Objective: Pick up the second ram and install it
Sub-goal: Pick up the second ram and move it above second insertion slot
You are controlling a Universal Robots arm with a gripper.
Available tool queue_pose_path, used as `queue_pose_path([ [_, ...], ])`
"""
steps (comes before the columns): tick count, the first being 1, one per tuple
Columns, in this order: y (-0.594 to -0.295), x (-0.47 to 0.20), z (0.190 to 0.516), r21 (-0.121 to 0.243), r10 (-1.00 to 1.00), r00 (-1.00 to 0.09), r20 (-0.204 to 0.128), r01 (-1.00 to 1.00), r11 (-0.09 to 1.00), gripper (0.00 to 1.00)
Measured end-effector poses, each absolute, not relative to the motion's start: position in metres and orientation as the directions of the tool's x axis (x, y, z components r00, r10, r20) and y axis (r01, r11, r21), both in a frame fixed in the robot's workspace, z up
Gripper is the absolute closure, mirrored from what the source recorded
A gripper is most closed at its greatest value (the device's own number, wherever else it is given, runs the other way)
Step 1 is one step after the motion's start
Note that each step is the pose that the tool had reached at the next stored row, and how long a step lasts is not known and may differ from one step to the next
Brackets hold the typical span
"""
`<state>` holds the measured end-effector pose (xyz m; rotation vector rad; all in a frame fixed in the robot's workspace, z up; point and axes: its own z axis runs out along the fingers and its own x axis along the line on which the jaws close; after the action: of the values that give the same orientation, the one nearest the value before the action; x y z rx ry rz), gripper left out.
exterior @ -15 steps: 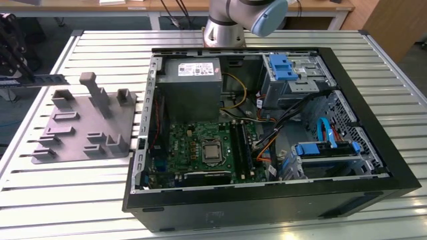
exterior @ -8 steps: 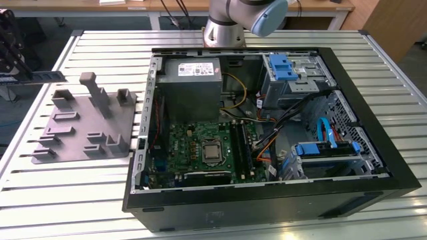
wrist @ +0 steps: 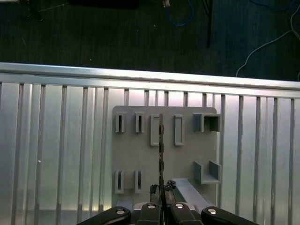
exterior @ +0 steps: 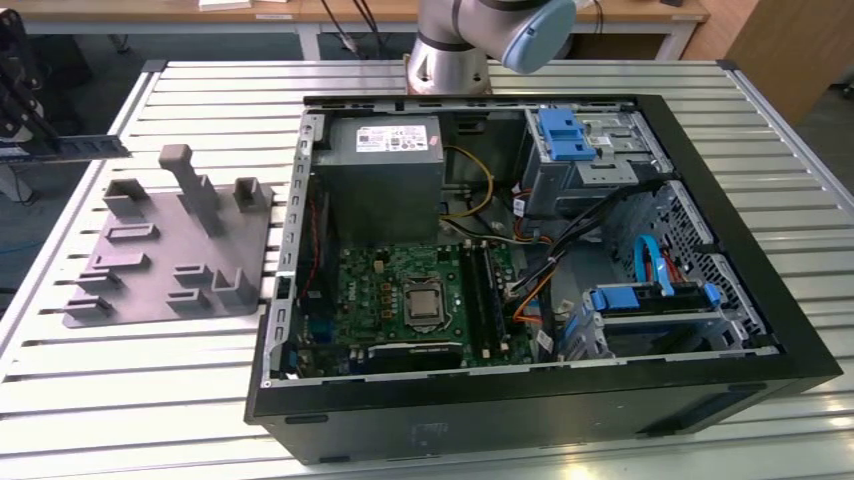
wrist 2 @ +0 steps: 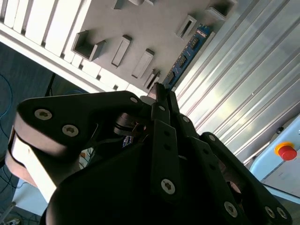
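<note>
Here we see the gripper (wrist: 161,190) clenched on the second ram (wrist: 161,140), which shows edge-on against the grey pegged tray (wrist: 187,154). In the exterior view the stick (exterior: 87,148) sits by the tray's edge on the exterior view's left, well apart from the open computer case (exterior: 747,330) and its motherboard (exterior: 387,300).

The print on the power supply label (exterior: 396,135) is unreadable.

Open computer case (exterior: 534,425) on slatted table (exterior: 134,400), grey tray (exterior: 154,255) beside it, motherboard (exterior: 363,292) inside
</note>
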<state>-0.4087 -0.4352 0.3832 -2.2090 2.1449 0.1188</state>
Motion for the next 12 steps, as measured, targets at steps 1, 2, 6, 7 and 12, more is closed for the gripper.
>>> queue_pose_path([
  [1,-0.435,-0.409,0.384,0.01,-0.995,0.029,-0.098,-0.999,-0.03,0.86],
  [2,-0.435,-0.409,0.385,0.01,-0.995,0.029,-0.098,-0.999,-0.03,0.86],
  [6,-0.435,-0.409,0.39,0.01,-0.995,0.029,-0.1,-0.999,-0.03,0.86],
  [7,-0.435,-0.409,0.391,0.01,-0.995,0.029,-0.1,-0.999,-0.03,0.86],
  [12,-0.435,-0.409,0.397,0.01,-0.994,0.029,-0.102,-0.999,-0.03,0.86],
])
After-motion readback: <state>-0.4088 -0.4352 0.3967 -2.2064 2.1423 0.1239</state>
